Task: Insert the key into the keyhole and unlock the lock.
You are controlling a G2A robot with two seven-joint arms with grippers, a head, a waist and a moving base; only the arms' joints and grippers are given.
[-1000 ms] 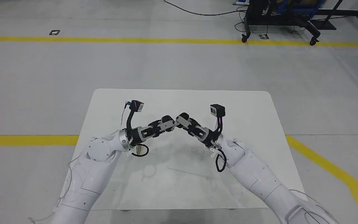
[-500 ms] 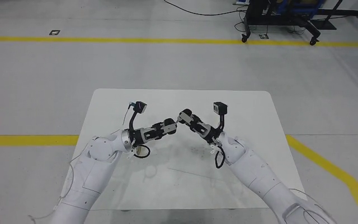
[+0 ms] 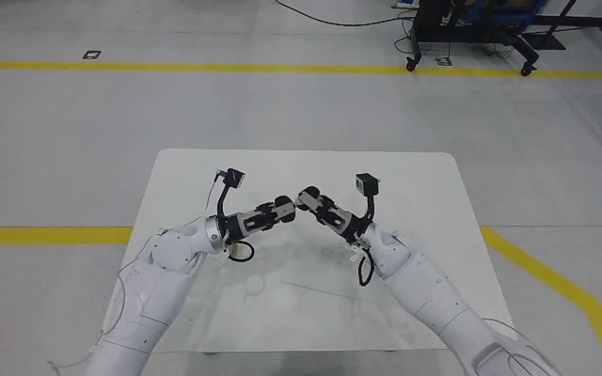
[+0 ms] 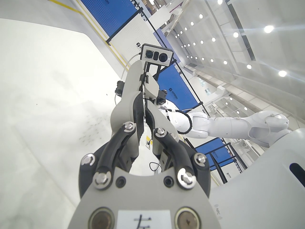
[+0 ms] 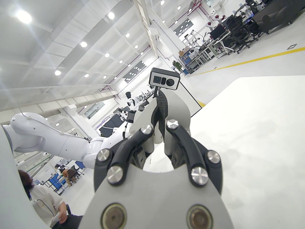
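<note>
Both arms meet over the middle of the white tabletop. The left tool and right tool point tip to tip, just beside each other. The left tool's fingers are pressed together, and the right tool's fingers likewise. The key and lock are too small to make out between the 2 tools, so I cannot tell where either sits.

Arm pose: both arms bent inward, grippers nearly tip to tip.
The left gripper and the right gripper pointed toward each other, with their tips just beside one another between the two forearms. Each forearm angled in from its own side. The left fingers were pressed together, and the right fingers were likewise closed pad to pad.
</note>
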